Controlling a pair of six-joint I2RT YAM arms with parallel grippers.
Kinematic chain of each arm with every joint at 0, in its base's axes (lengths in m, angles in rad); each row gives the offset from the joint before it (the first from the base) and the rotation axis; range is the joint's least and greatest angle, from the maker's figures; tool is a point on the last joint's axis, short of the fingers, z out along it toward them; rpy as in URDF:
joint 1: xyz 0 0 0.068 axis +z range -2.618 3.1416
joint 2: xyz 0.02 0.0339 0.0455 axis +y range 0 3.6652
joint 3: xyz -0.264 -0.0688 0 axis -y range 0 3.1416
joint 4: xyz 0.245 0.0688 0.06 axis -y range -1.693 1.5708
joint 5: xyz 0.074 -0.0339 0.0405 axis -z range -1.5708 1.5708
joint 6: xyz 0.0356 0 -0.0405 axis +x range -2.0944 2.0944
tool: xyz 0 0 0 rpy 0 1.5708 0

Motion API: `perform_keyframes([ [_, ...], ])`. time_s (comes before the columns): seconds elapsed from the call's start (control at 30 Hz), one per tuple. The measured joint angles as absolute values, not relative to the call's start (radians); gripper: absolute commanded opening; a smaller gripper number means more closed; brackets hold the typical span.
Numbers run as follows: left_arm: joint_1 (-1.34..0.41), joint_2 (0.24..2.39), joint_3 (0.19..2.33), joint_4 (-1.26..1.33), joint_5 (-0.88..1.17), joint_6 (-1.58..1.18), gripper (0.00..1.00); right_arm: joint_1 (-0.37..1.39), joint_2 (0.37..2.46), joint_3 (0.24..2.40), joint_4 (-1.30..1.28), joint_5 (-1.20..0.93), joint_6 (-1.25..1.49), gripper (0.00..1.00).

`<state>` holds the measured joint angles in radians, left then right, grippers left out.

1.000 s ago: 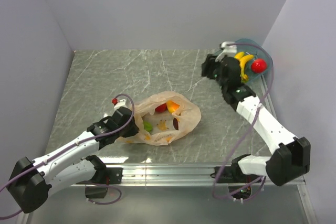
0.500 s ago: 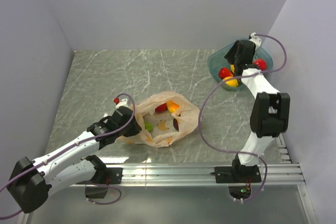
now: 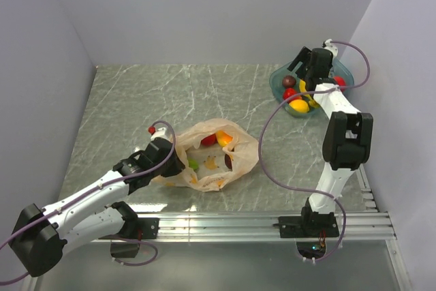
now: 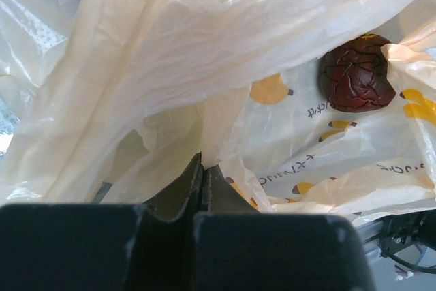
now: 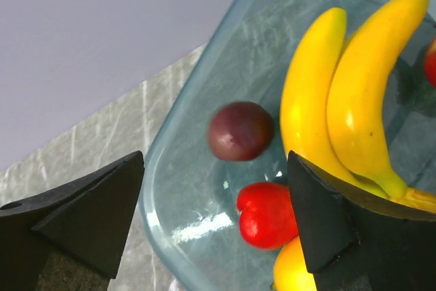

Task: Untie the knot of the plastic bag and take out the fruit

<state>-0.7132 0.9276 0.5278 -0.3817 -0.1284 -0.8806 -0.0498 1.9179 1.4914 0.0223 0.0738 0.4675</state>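
Note:
The plastic bag (image 3: 216, 155) lies open at the table's middle; no knot shows. Inside it are a red fruit (image 3: 209, 140), an orange one (image 3: 224, 138), a green one (image 3: 193, 164) and a dark brown one (image 3: 228, 161), which also shows in the left wrist view (image 4: 356, 81). My left gripper (image 3: 174, 166) is shut on the bag's thin plastic (image 4: 170, 66) at its left edge, the jaws (image 4: 202, 172) pressed together on a fold. My right gripper (image 3: 303, 67) hangs open and empty (image 5: 211, 202) over the teal tub (image 3: 281, 76).
The teal tub (image 5: 178, 134) at the back right holds a dark plum (image 5: 240, 131), two red fruits (image 5: 267, 215), two bananas (image 5: 340, 86) and a yellow fruit (image 5: 293, 270). Walls stand close on the left, back and right.
My right arm swung over the tub and its gripper opened; a dark plum now lies in the tub. The left gripper and the bag have not moved.

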Motion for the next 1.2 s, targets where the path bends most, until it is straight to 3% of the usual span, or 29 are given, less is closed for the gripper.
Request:
perform_keyframes([
  [0.27, -0.713, 0.932, 0.528, -0.379, -0.130, -0.881, 0.00, 0.070, 1.677, 1.357, -0.010, 0.041, 0.364, 0.79],
  [0.53, -0.713, 0.910, 0.528, -0.440, -0.163, -0.913, 0.00, 0.480, 1.408, 1.225, -0.066, -0.074, 0.132, 0.74],
  [0.63, -0.714, 0.879, 0.528, -0.483, -0.179, -0.939, 0.01, 0.638, 1.353, 1.156, -0.090, -0.147, 0.064, 0.67],
  [0.93, -0.717, 0.836, 0.528, -0.591, -0.214, -1.008, 0.01, 0.959, 1.426, 1.071, -0.134, -0.278, -0.004, 0.60],
  [1.2, -0.728, 0.834, 0.545, -0.668, -0.242, -1.043, 0.00, 1.015, 1.635, 1.071, -0.088, -0.247, -0.017, 0.60],
])
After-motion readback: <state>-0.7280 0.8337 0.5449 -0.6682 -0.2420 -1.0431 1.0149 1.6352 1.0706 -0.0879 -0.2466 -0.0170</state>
